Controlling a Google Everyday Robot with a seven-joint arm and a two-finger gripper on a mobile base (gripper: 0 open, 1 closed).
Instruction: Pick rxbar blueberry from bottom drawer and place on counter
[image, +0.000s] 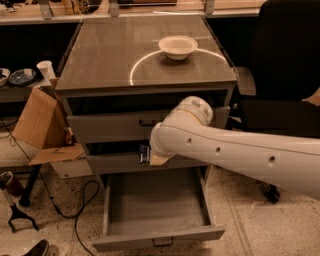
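My gripper (150, 156) hangs at the end of the white arm, in front of the middle drawer (112, 163) and above the open bottom drawer (159, 240). It is shut on the rxbar blueberry (144, 153), a small dark bar that shows just left of the wrist. The bar is held in the air, well above the bottom drawer's plain grey floor, which holds nothing visible. The counter (105, 57) is the cabinet's glossy grey-brown top with a curved light reflection, above and behind the gripper.
A white bowl (178, 46) stands on the counter at the back right. The top drawer (110, 128) and middle drawer stand slightly open. A cardboard box (39, 122) and a white cup (46, 70) are at the left. A black chair (285, 75) is at the right.
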